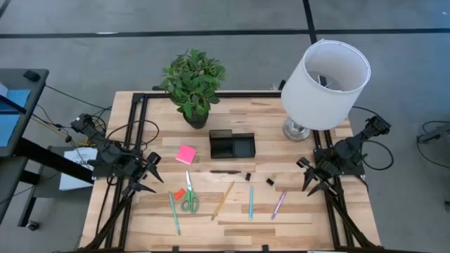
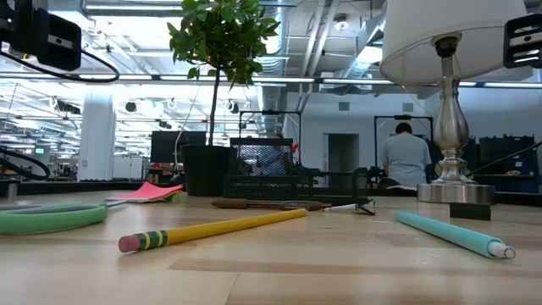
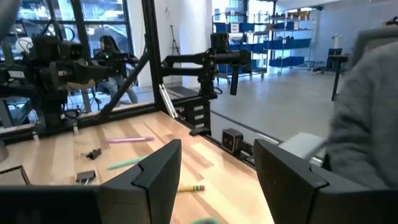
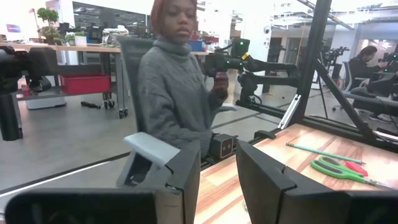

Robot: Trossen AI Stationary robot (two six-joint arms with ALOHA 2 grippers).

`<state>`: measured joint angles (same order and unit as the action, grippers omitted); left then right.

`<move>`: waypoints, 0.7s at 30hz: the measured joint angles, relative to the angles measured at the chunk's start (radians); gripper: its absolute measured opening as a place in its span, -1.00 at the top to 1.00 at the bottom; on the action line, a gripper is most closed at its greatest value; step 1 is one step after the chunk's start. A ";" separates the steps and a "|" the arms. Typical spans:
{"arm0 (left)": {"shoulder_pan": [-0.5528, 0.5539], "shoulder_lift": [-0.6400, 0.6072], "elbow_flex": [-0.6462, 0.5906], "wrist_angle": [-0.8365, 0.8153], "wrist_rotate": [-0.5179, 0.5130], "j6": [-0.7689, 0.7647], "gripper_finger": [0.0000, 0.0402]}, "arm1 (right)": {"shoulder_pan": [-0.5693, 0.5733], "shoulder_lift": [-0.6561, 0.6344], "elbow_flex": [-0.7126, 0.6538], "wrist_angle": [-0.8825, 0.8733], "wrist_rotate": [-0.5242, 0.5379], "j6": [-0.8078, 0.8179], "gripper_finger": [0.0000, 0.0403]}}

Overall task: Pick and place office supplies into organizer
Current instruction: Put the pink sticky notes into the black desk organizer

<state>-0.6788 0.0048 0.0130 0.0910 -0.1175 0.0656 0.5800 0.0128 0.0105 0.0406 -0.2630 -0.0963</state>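
The office supplies lie flat on the wooden table: a pink sticky-note pad [image 1: 186, 154], green-handled scissors [image 1: 190, 201], a yellow pencil [image 1: 223, 200], two teal pens [image 1: 174, 213] [image 1: 250, 202], a pink pen [image 1: 279, 204], a dark pen [image 1: 223, 171] and small black bits [image 1: 270, 182]. Behind them stands the black organizer [image 1: 232, 145]. At the table's left edge my left gripper [image 1: 146, 175] is raised and open, its fingers [image 3: 158, 177] empty. My right gripper [image 1: 308, 176] is raised at the right edge, open, with nothing between its fingers [image 4: 186, 171].
A potted plant [image 1: 195, 84] stands at the back, left of centre, and a white-shaded lamp [image 1: 325, 77] at the back right. A person in a grey sweater [image 4: 177, 93] sits close to the table's near side.
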 joint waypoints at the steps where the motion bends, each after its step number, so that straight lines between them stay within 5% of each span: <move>1: -0.001 0.000 0.000 0.026 -0.029 0.009 0.03 | 0.000 0.000 0.000 0.000 0.000 0.000 0.52; 8: 0.017 0.089 -0.002 0.092 -0.348 0.013 0.03 | 0.000 0.000 0.000 0.000 0.000 0.000 0.52; 21: 0.175 0.579 0.029 0.459 -0.310 -0.042 0.03 | 0.000 0.000 0.000 0.000 0.000 0.000 0.52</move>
<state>-0.5043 0.5838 0.0418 0.5504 -0.4271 0.0232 0.5800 0.0128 0.0109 0.0402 -0.2633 -0.0964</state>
